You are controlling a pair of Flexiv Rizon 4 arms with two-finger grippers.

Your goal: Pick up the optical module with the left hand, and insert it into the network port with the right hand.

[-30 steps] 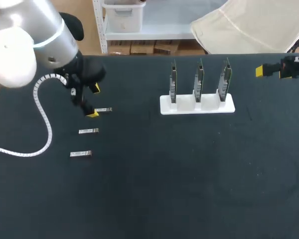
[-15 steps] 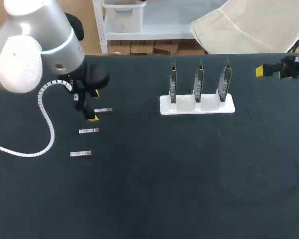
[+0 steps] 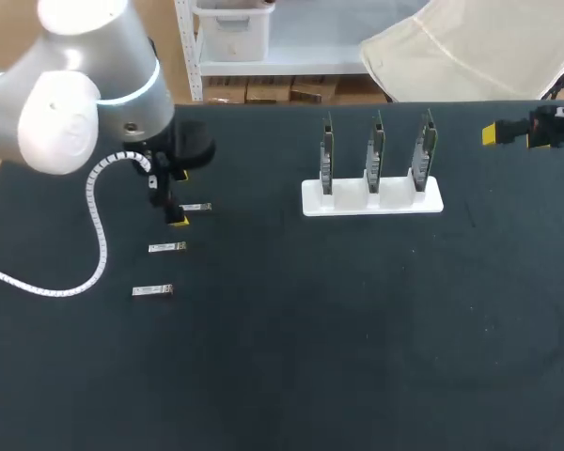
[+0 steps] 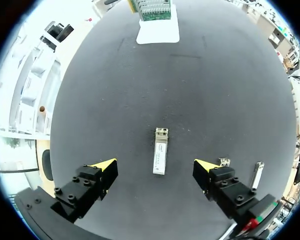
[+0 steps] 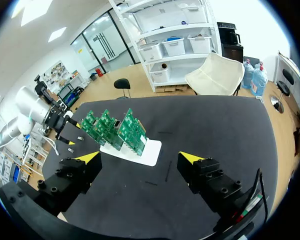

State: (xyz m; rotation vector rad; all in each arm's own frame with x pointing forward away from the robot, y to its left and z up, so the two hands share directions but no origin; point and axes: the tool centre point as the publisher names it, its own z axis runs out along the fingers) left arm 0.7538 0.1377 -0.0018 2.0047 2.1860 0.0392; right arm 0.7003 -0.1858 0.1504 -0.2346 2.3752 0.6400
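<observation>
Since 1 s ago the L arm's elbow swung right in the head view and L gripper [image 3: 179,198] crept down-right toward the top module [image 3: 195,207]. R gripper [image 3: 504,134] and all parts are unmoved.

Module sits upper left of frame on the table [image 3: 291,357], topmost in a column of 3. The other 2 modules [image 3: 167,247] lie below it, apart. In the L wrist view it lies flat betw. the fingers, long axis pointing away from the wrist, gap on both sides, no contact. L gripper is wide open and empty. Can't tell how far the tips are above the table.

Step, my read: pre-grasp on the module, pick not yet made. To do it well:
- Come straight down and keep the module centred betw. the tips.
- Close across the narrow sides near mid-length.
- Leave one end sticking out so R can take it for the handover.
- Don't sweep sideways, since the neighbours lie beside one finger.

Pose: L arm enters from upper left, wrist pointing down at the table, tips lined up top-to-bottom in the frame. Its cable [image 3: 94,235] loops at left. R arm is parked at the upper right edge, gripper wide open and empty in its wrist view. It faces the rack [image 3: 371,199] w/ 3 boards [image 3: 377,150], well apart from it.
</observation>
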